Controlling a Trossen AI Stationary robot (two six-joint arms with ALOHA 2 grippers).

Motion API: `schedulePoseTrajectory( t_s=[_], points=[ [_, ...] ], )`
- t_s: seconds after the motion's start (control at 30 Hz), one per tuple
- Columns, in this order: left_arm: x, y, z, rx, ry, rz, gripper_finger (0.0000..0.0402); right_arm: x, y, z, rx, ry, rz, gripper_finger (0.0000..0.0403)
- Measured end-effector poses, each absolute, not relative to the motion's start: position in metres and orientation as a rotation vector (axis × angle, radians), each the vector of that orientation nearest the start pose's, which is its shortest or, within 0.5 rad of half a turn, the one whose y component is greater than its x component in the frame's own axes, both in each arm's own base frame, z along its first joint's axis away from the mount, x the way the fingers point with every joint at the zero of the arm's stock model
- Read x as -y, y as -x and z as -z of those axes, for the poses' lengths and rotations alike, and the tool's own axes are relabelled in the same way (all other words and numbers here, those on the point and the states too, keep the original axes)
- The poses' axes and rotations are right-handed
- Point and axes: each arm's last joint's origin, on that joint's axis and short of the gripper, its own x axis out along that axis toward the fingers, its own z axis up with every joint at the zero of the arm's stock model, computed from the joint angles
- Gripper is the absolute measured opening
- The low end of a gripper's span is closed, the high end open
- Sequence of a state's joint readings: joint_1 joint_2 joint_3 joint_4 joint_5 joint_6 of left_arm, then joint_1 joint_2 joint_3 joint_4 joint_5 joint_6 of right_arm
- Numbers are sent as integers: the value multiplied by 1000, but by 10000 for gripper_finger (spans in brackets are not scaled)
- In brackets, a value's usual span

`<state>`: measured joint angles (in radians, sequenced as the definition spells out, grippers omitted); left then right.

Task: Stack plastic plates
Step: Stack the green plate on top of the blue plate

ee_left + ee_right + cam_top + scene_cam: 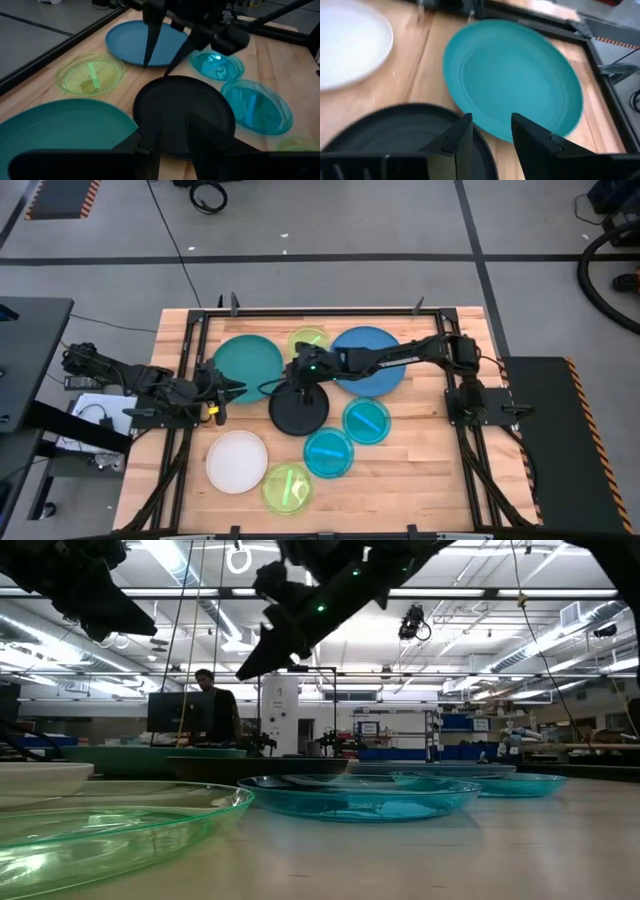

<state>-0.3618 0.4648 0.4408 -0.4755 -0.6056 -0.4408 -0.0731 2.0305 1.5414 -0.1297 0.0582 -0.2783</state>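
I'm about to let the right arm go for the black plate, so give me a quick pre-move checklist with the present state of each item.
1. Right gripper over the black plate's far edge: ok.
2. Right fingers open, nothing held: ok.
3. Black plate lying flat on the table, nothing on it: ok.
4. Left gripper clear of the black plate, waiting open beside the teal plate: ok.
5. Black plate's edge free of the teal plate: cannot tell, the rims look very close.
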Motion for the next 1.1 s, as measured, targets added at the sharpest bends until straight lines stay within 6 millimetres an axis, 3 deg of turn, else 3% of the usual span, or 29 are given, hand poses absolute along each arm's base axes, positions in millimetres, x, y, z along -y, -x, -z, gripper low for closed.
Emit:
schedulePoseTrajectory(
  t_s=[0.33, 0.63, 0.9, 1.1],
  points=[
    [24, -109, -231, -388, 195, -331, 91, 44, -492, -204, -778, 472, 8, 140],
    [24, -109, -231, -395, 190, -331, 91, 65, -501, -154, -945, 804, 16, 139],
    [24, -109, -230, -397, 183, -330, 91, 58, -504, -155, -950, 995, -6, 143],
    [24, -109, -230, -397, 184, -330, 91, 60, -505, -155, -886, 1047, -150, 138]
  ],
)
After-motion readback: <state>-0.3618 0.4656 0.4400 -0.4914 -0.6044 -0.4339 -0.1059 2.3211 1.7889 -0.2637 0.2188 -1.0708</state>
